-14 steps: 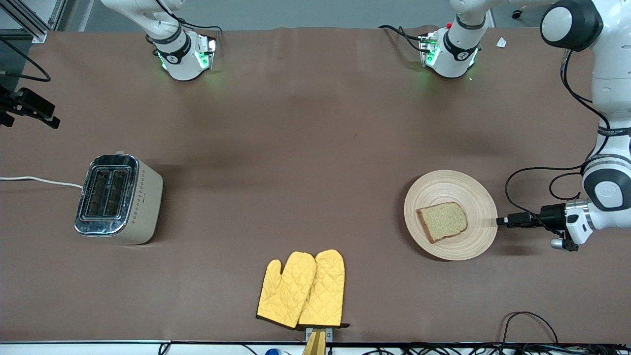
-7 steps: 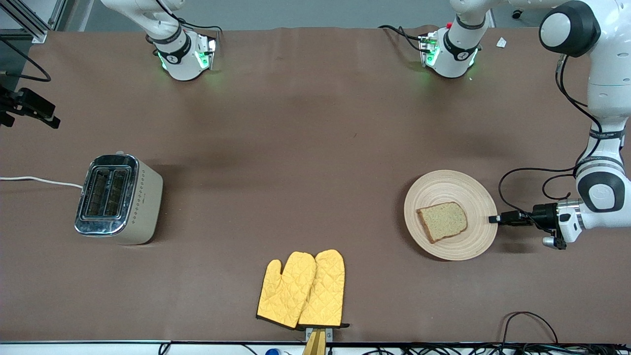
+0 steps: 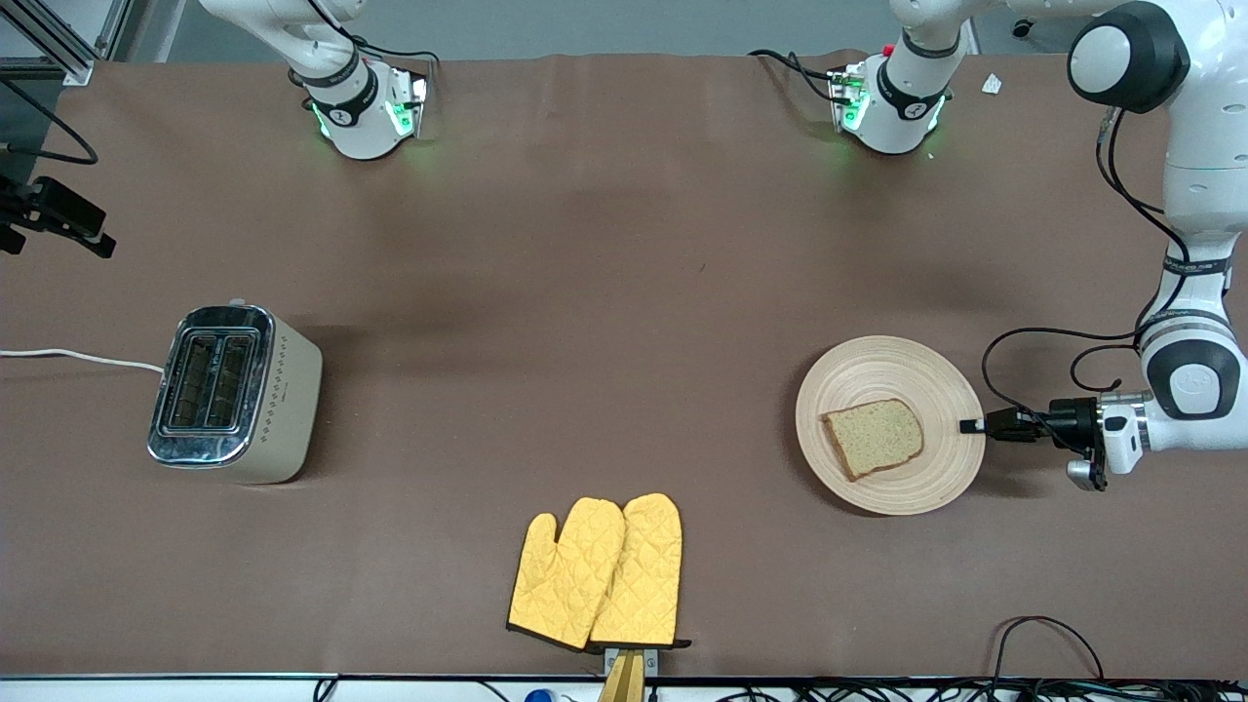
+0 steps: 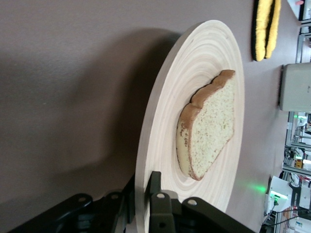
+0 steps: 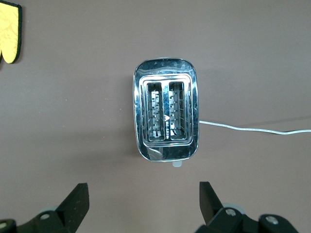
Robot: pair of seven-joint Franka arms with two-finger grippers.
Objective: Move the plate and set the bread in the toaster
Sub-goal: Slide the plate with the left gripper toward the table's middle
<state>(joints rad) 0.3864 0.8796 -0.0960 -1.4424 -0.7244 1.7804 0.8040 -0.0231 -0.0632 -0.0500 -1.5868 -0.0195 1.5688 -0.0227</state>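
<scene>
Plate-move step: left gripper (image 3: pixel 967 426) low at plate (image 3: pixel 868 366) rim, jaws straddling edge, gripping it; bread (image 3: pixel 875 438) on plate. Right gripper (image 5: pixel 141 201) waits wide open, empty, over toaster (image 3: pixel 234 395). Next: firm clamp, level carry

Robotics lab: brown-covered table (image 3: pixel 624 292), aluminium framing (image 3: pixel 58 39), loose cables (image 3: pixel 1048 643).

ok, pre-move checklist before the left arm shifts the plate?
1. Left end effector at plate rim, one finger over the edge: ok.
2. Grip closed on rim: ok.
3. Bread lying flat on plate, away from the end effector: ok.
4. Toaster upright, both slots empty: ok.
5. Right end effector open above toaster: ok.
6. Yellow oven mitts nearer the camera, apart from the plate: ok.
</scene>
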